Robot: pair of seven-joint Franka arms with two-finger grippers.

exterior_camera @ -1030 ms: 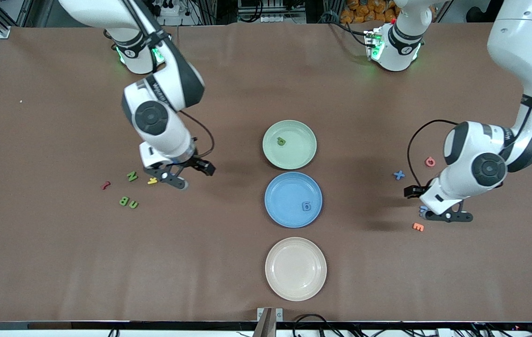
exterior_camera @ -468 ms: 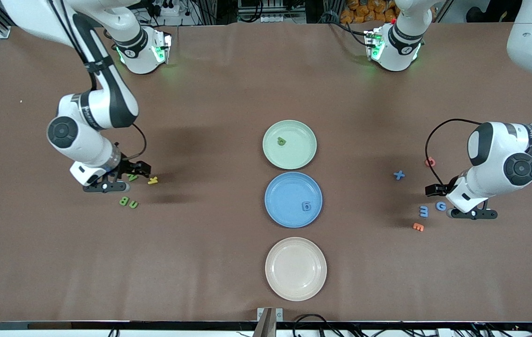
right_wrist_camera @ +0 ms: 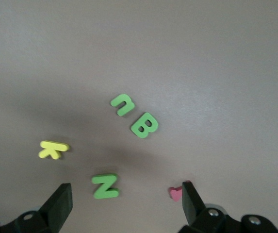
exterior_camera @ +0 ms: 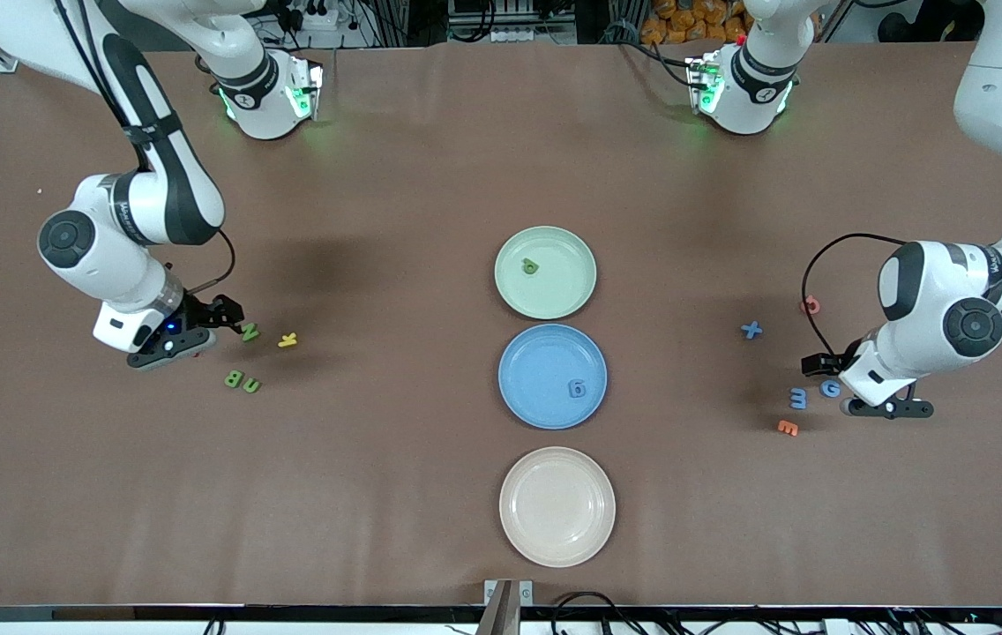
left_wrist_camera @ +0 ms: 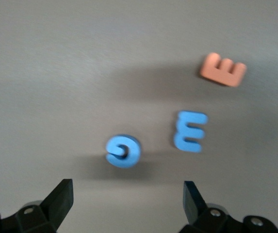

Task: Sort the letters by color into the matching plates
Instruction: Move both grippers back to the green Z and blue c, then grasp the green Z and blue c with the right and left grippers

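Note:
The pale green plate holds one green letter, and the blue plate beside it holds one blue letter. My right gripper hangs open low over the table beside a green N. A green B and a green U lie close by. My left gripper is open just beside a blue G, with a blue E next to it. A blue cross-shaped letter lies farther from the front camera.
A beige plate stands nearest the front camera. A yellow K and a small red letter lie by the green letters. An orange E and a red letter lie near the blue ones.
My right gripper swung from beside the yellow K toward the right arm's end of the table, past the green N. My left gripper shifted off the blue G and E. Both stayed open.

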